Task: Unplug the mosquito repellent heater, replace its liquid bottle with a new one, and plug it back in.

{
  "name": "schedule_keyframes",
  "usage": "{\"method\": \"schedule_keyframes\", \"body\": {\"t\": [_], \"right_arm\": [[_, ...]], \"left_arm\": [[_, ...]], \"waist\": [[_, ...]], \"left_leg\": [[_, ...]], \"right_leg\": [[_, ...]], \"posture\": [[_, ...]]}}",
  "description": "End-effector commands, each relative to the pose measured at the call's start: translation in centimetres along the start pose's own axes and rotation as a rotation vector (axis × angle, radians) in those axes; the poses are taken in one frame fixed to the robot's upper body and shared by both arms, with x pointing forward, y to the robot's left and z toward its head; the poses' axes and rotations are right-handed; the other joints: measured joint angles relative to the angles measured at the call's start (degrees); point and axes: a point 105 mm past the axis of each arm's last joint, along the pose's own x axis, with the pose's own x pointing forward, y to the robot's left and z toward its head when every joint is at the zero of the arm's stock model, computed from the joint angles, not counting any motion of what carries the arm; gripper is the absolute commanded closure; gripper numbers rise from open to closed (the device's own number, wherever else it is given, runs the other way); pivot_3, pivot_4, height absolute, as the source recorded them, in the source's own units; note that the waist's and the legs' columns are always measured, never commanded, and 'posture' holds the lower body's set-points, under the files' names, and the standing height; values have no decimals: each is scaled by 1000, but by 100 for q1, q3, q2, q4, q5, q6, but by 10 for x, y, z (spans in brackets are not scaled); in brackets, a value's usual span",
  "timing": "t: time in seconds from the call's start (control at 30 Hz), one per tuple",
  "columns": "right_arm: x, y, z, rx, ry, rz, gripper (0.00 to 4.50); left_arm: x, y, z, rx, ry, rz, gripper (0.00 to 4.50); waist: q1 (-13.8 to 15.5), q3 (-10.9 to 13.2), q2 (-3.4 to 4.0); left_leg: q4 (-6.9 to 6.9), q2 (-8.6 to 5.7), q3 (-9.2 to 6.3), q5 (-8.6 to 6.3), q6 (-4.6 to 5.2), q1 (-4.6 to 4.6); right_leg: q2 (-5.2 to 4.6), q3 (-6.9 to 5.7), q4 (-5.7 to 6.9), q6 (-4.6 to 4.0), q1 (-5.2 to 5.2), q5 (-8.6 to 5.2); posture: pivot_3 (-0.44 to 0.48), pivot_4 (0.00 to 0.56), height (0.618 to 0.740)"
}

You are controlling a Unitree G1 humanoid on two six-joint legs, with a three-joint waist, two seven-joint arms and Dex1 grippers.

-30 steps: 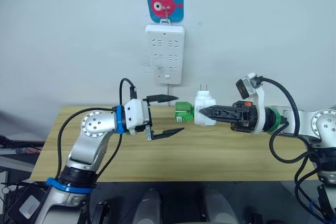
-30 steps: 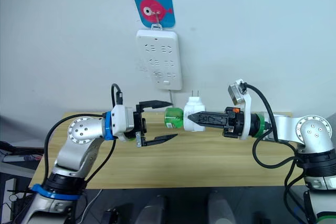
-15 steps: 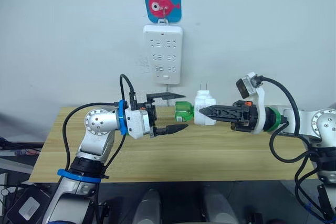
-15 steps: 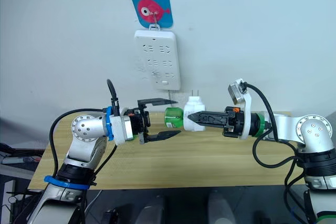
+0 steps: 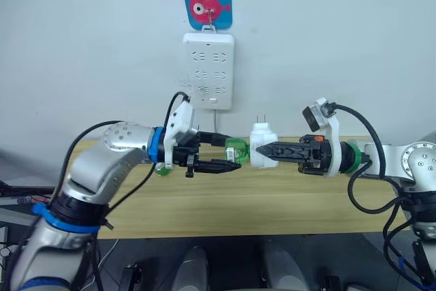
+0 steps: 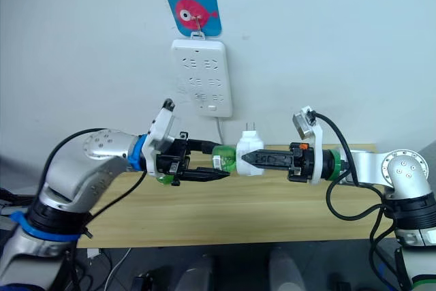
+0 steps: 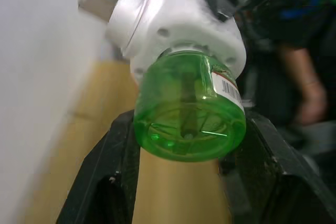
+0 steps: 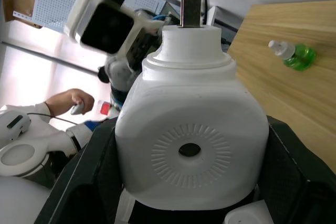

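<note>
Left gripper (image 5: 230, 155) has moved right since a second ago, from hanging open left of the bottle to straddling it; right arm has barely shifted. Right gripper (image 5: 262, 154) is clamped on the mosquito repellent heater (image 5: 259, 143), held in the air above the surface (image 5: 272, 202), below and right of the wall power strip (image 5: 208, 70), prongs pointing up, so it's already unplugged. Green liquid bottle (image 5: 236, 150) sticks out of the heater toward the left. Left fingers (image 7: 102, 182) sit either side of the bottle body, parted; in the left wrist view they look closed against the plastic, so I'd call it gripped. Handling: heater is a light, hollow, stiff plastic shell, smooth and rounded, so it'll try to rotate in the grip under torque. The right fingers on its flat sides are the right hold; keep clear of the prongs. Bottle is small, light, slick plastic with liquid and a wick inside, probably threaded into the heater. Grab it around the wide body near its base, squeeze moderately, and twist rather than pull, keeping it in line with the heater so the neck isn't levered. A second green bottle (image 8: 292, 54) lies on the surface at the left, likely the spare.
</note>
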Motion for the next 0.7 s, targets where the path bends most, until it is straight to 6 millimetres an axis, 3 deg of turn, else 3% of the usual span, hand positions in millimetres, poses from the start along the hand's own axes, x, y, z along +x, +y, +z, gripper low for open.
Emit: {"method": "schedule_keyframes", "body": {"t": [0.03,0.13,0.17,0.2,0.37,0.5,0.7], "right_arm": [[-7,12,8,-47,-29,23,1504],[-7,12,7,-48,-28,24,1504],[-8,12,6,-49,-25,24,1504],[-8,12,6,-48,-23,24,1504],[-9,12,5,-44,-24,21,1504],[-10,12,5,-45,-25,20,1504],[-10,12,6,-48,-24,21,1504]], "left_arm": [[-15,7,7,-215,-6,25,2294],[-14,8,12,-205,-15,27,2294],[-13,9,7,-122,6,37,2294],[-12,6,1,-54,42,29,1580],[-11,-2,-15,271,38,54,178],[-10,9,-31,602,6,215,140],[-13,12,-13,961,-179,382,140]], "waist": [[-15,0,0],[-35,0,0],[-44,0,0],[-55,1,1],[-26,2,4],[44,2,4],[190,2,4]], "left_leg": [[0,0,1,0,0,1],[-3,2,4,0,-1,3],[-3,3,5,1,-2,3],[-4,5,8,2,-4,2],[-11,12,25,12,-22,9],[-6,3,32,5,-9,5],[0,1,29,1,-2,-3]], "right_leg": [[0,0,0,0,0,0],[1,2,-3,0,-1,0],[1,3,-3,0,-2,0],[1,5,-4,-1,-5,0],[2,21,-5,-4,-9,-2],[-10,27,-7,-4,-8,-1],[-13,22,-8,-4,-8,0]], "posture": [[-43,193,740],[-44,192,740],[-44,192,740],[-43,192,740],[-44,193,740],[-44,195,740],[-47,197,740]]}}
